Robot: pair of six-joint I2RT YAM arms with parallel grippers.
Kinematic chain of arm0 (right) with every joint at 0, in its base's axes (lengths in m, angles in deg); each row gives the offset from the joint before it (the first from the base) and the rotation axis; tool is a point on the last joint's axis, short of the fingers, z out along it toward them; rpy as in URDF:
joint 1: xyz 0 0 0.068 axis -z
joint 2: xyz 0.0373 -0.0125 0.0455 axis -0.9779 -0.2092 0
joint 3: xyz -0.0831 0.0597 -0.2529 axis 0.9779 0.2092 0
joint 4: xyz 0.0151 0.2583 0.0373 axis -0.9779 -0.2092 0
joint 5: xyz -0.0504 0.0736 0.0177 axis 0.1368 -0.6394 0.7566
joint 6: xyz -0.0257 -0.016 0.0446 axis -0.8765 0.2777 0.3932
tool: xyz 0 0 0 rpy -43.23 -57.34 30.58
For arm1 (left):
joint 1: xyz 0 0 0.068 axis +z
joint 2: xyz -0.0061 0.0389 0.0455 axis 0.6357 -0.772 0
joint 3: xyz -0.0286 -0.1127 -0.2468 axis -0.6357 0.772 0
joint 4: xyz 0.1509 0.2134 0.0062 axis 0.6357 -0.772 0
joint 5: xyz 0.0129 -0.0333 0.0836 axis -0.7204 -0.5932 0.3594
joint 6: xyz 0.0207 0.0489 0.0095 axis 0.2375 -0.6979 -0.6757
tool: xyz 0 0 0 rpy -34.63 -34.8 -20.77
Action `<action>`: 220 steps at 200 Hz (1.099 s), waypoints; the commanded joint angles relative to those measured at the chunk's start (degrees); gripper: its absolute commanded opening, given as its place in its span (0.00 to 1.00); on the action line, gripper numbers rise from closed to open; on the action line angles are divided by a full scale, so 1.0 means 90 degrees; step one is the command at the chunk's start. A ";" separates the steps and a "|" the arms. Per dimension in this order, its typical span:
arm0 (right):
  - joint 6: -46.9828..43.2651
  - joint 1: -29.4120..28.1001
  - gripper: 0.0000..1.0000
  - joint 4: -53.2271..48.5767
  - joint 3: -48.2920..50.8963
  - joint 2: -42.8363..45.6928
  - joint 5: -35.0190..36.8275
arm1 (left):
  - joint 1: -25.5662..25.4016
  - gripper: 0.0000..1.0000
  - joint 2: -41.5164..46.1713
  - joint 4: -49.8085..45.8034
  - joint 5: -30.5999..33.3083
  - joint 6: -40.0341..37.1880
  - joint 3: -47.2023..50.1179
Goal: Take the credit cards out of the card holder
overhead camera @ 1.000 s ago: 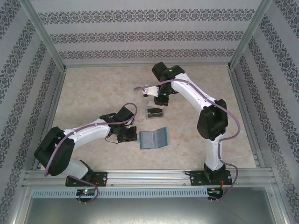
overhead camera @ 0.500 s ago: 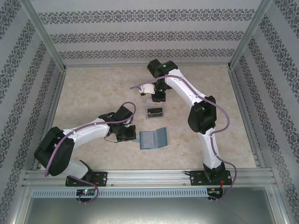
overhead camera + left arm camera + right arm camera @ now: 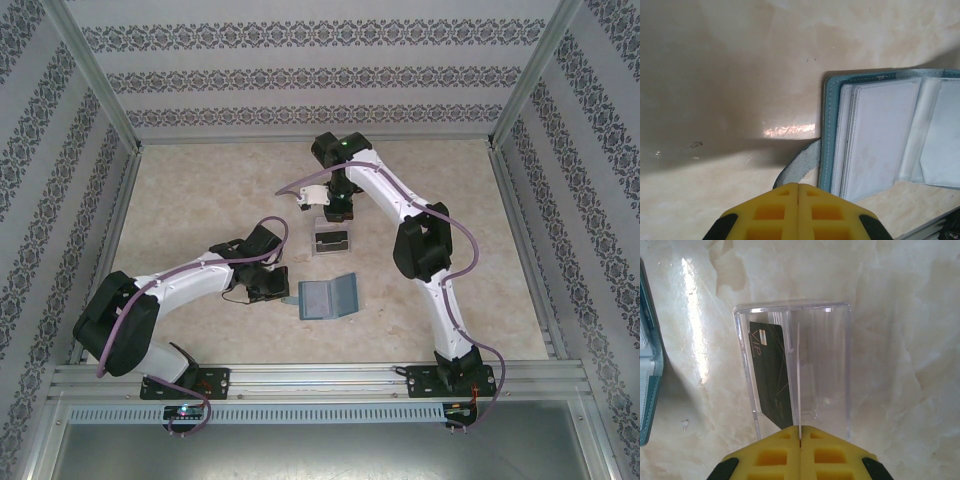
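Right arm has swung left; right gripper (image 3: 800,434) pinches edge-on card (image 3: 799,365) over tray (image 3: 790,306); left gripper (image 3: 798,187) clenched beside wallet (image 3: 880,135).

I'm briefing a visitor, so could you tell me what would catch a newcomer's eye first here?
The open teal card holder lies mid-table, its pale pockets showing, with the left gripper shut at its left edge. Just beyond, a clear tray holds a dark card, and the right gripper pinches a thin card edge-on over it.
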 commanded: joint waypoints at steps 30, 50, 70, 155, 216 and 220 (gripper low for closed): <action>-0.0097 0.0052 0.00 -0.0516 -0.0072 -0.0124 -0.0162 | 0.0086 0.00 -0.0045 -0.0113 0.0069 0.0061 -0.0053; -0.0061 0.0054 0.00 -0.0569 -0.0069 -0.0139 -0.0181 | 0.0093 0.00 -0.0072 -0.0093 0.0043 0.0062 -0.0067; -0.0060 0.0053 0.00 -0.0624 -0.0040 -0.0176 -0.0254 | 0.0095 0.00 -0.0092 -0.0083 0.0035 0.0066 -0.0053; -0.0015 -0.0034 0.06 -0.0711 -0.0269 -0.0550 -0.0297 | 0.0104 0.00 -0.0112 -0.0025 0.0043 0.0100 -0.0047; 0.0047 0.0025 0.15 -0.0632 -0.0419 -0.0294 0.0007 | 0.0115 0.00 -0.0141 0.0022 0.0008 0.0112 -0.0063; 0.0037 0.0030 0.15 -0.0634 -0.0429 -0.0276 -0.0006 | 0.0115 0.00 -0.0155 0.0024 0.0012 0.0111 -0.0061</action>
